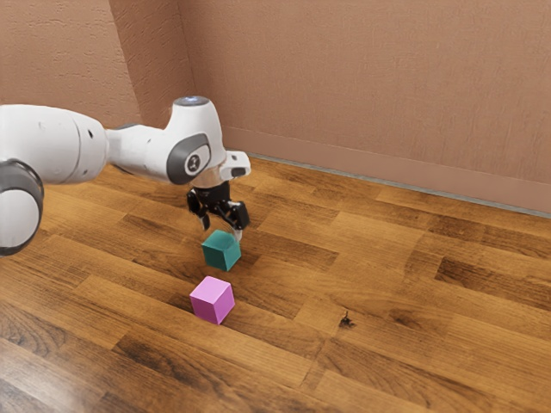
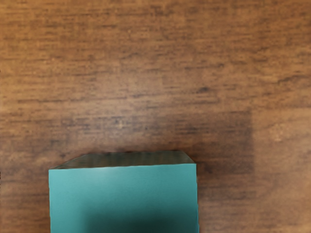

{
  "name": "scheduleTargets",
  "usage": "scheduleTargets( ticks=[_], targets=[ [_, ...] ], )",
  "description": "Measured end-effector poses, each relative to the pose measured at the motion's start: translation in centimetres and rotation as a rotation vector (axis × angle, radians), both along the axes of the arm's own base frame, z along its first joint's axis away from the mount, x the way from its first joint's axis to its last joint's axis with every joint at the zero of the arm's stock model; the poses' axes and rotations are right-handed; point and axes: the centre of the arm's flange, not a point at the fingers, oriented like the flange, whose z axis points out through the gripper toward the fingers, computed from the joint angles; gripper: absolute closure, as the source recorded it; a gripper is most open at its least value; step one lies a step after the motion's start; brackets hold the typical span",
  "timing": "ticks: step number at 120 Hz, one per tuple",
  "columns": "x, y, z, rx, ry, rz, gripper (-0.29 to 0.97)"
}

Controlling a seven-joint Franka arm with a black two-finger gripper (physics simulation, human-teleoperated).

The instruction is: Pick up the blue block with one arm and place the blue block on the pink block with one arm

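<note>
Just under fingers [image 1: 236, 222], blue block [image 1: 221, 250]

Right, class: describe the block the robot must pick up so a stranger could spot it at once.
Start at the white arm reaching over the wooden surface. Directly under its black gripper sits the blue-green block. Its only neighbour, the pink block, lies nearer the camera and apart from it.
</note>
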Motion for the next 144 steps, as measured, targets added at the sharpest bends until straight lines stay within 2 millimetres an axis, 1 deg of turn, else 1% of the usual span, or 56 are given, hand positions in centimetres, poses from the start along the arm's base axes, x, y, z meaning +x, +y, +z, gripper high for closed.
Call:
scheduleTargets(
  ticks=[4, 10, 28, 56, 63, 78, 86, 95, 110, 123, 144],
  targets=[
    [0.5, -0.1, 0.3, -0.002, -0.002, -0.002, 0.00],
    [0.7, 0.4, 0.4, -0.002, 0.008, 0.002, 0.00],
    [0.3, 1.0, 0.0, -0.001, 0.051, 0.006, 0.00],
    [0.2, 1.5, -2.7, -0.002, 0.107, 0.002, 0.00],
    [0.8, 1.7, -3.0, -0.003, 0.104, 0.001, 0.00],
    [1.4, 1.7, -4.0, -0.006, 0.111, -0.003, 0.00],
    [2.3, 2.0, -3.9, -0.014, 0.101, -0.002, 0.00],
    [2.5, 2.2, -4.0, -0.018, 0.103, -0.003, 0.01],
    [2.3, 2.1, -4.5, -0.012, 0.116, -0.014, 0.03],
    [2.3, 1.2, -4.4, 0.001, 0.116, -0.046, 0.07],
    [1.9, 0.9, -4.7, 0.016, 0.125, -0.065, 0.16]
  ],
)
